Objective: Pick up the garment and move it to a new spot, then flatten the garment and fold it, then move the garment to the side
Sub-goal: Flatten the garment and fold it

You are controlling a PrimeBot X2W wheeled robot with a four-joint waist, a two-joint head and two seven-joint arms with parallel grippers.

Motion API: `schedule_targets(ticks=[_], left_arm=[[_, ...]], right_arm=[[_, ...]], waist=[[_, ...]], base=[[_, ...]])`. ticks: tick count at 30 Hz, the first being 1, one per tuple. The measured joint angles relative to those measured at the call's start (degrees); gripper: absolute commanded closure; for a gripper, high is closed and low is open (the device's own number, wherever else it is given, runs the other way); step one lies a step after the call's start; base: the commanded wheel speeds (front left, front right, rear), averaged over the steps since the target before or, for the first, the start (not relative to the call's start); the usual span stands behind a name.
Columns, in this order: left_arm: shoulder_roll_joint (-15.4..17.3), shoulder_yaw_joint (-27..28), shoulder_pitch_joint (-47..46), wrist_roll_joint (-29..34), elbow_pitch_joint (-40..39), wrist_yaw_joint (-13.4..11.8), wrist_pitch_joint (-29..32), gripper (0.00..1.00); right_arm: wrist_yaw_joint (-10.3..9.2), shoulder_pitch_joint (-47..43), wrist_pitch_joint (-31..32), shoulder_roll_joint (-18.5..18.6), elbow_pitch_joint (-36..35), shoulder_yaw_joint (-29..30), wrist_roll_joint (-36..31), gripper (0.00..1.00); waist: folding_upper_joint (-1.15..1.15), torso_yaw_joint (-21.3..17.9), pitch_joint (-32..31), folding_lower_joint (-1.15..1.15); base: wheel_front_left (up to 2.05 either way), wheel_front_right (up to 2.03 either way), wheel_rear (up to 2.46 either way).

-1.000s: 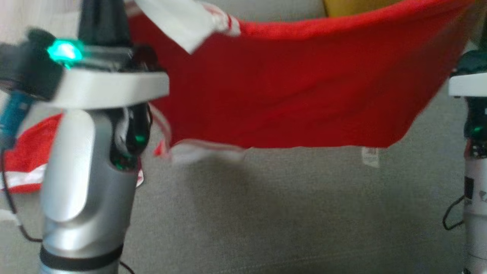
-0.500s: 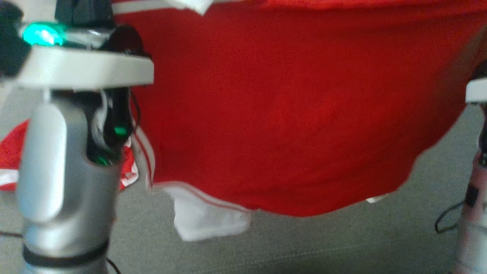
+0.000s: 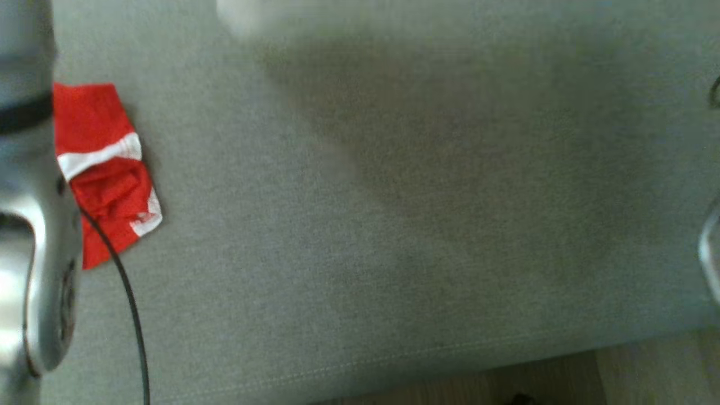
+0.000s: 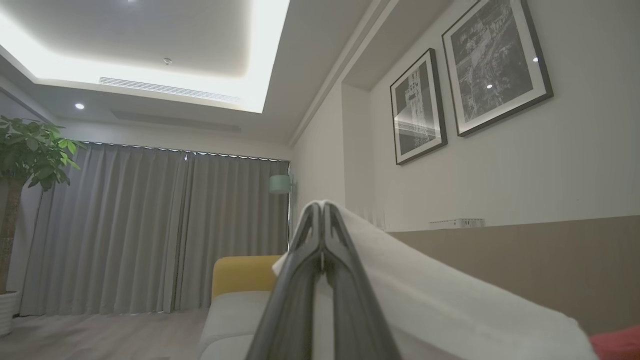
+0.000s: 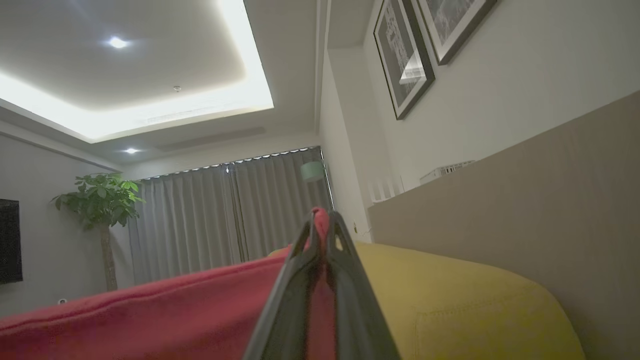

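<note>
desk: what's in the frame, nearest first?

stringer: both grippers are raised. the left gripper (image 4: 322,207) has its fingers pressed together on the white part of the garment (image 4: 425,295). the right gripper (image 5: 322,220) is clamped on its red edge. the garment hangs in the air between them, above the sofa seat (image 3: 394,225), where a broad shadow (image 3: 450,140) falls mid-cushion. a smaller red-and-white piece (image 3: 101,169) lies at the seat's left edge, beside the left forearm (image 3: 28,225). whether it belongs to the garment i cannot tell. farther back sits a yellow cushion (image 5: 450,300).

desk: which step?

stringer: by my reading, the carry to a new spot, with flattening not begun. the next move calls for lowering both held corners level onto the bare middle of the seat, cloth kept taut, before either grip lets go.

desk: and against half a second ago?

stringer: red cloth spanned the head view then; now it is bare grey seat. the whole picture shifted, so the camera moved.
</note>
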State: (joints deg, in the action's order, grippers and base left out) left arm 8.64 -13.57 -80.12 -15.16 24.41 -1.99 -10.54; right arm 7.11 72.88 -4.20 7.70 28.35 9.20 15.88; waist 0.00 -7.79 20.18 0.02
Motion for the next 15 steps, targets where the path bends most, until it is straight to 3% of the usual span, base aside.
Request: schedule_targets(ticks=[5, 7, 15], left_arm=[[-2.1, 0.4, -6.2, 0.6, 7.0, 0.2, -3.8, 1.00], [-2.5, -0.6, -4.6, 1.3, 10.1, 1.6, -4.2, 1.00], [-3.0, -3.1, 9.0, 2.6, 11.3, 4.1, -4.2, 1.00]], right_arm=[[0.00, 7.5, -8.1, 1.9, 9.6, -1.6, 1.5, 1.00], [0.00, 6.6, -8.9, 2.2, 15.7, -3.4, 2.6, 1.00], [0.00, -3.5, -6.5, 3.0, 26.9, -9.4, 7.9, 1.00]], waist=[[0.00, 0.8, 4.5, 0.00], [0.00, 1.6, 5.8, 0.00], [0.00, 3.0, 6.8, -0.01]], base=[[0.00, 0.00, 0.00], [0.00, 0.00, 0.00], [0.00, 0.00, 0.00]])
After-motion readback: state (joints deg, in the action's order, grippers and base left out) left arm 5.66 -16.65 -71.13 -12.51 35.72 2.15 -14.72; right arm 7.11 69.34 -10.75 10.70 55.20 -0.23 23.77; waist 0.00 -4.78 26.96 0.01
